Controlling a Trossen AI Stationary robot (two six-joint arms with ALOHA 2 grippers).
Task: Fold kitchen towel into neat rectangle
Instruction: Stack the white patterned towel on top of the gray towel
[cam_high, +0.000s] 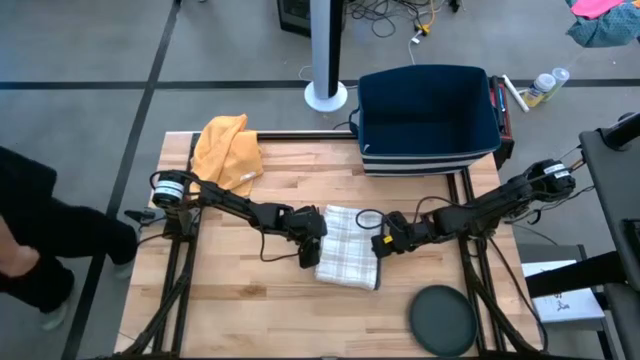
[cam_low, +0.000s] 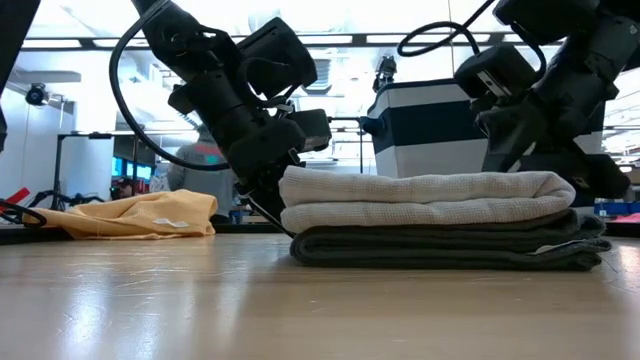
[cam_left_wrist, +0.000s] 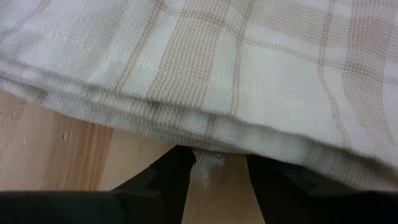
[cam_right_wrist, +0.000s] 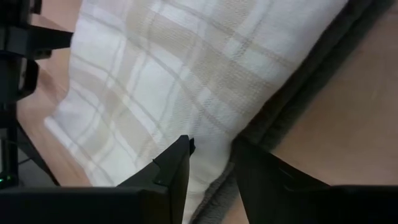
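At far left an orange cloth (cam_high: 228, 150) lies bunched at the table's (cam_high: 250, 310) corner, unused. The left gripper (cam_high: 312, 243) sits at the left edge of the plaid kitchen towel (cam_high: 349, 258), fingers spread slightly with bare table between them. The towel lies folded at table centre, stacked atop a grey towel (cam_low: 440, 248). The right gripper (cam_high: 384, 241) meets the towel's right edge, fingers narrowly parted around the fold; whether they pinch it I cannot tell. Beyond stands a navy bin (cam_high: 428, 118); a dark round disc (cam_high: 443, 320) lies nearer the front.
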